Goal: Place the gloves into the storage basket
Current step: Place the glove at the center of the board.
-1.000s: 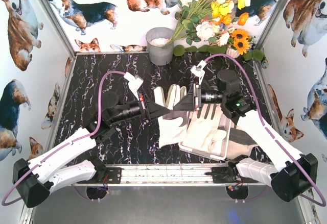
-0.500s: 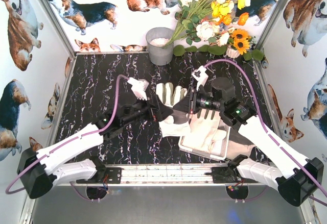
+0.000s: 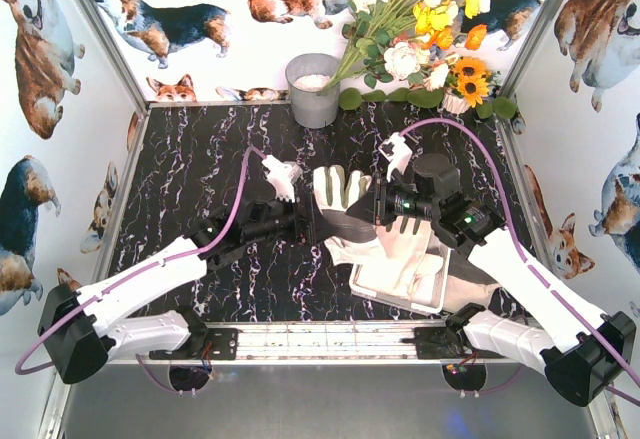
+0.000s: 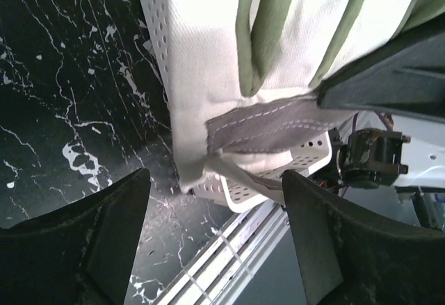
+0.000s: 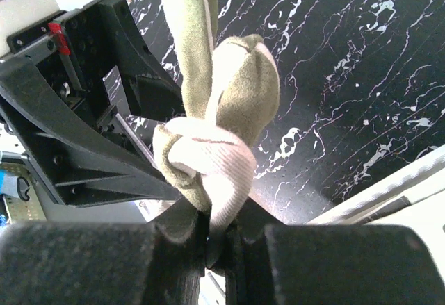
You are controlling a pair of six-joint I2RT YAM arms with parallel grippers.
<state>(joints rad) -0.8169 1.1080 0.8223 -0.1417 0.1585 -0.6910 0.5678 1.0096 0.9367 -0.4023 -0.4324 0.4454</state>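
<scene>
Pinching glove (image 5: pixel 221 103), right claw (image 5: pixel 217 239) clamped tight; left claw (image 4: pixel 213 183) spread wide.

The desk (image 3: pixel 190 179) lies open at left; bucket (image 3: pixel 313 89) and flowers (image 3: pixel 415 29) crowd the back; a hanging glove (image 3: pixel 338 187) fronts the left gripper (image 3: pixel 308 224).

The white perforated storage basket (image 3: pixel 395 300) lies right of centre, holding flat cream gloves (image 3: pixel 410 259). One glove (image 3: pixel 338 187) is raised, bunched, at its left edge.
</scene>
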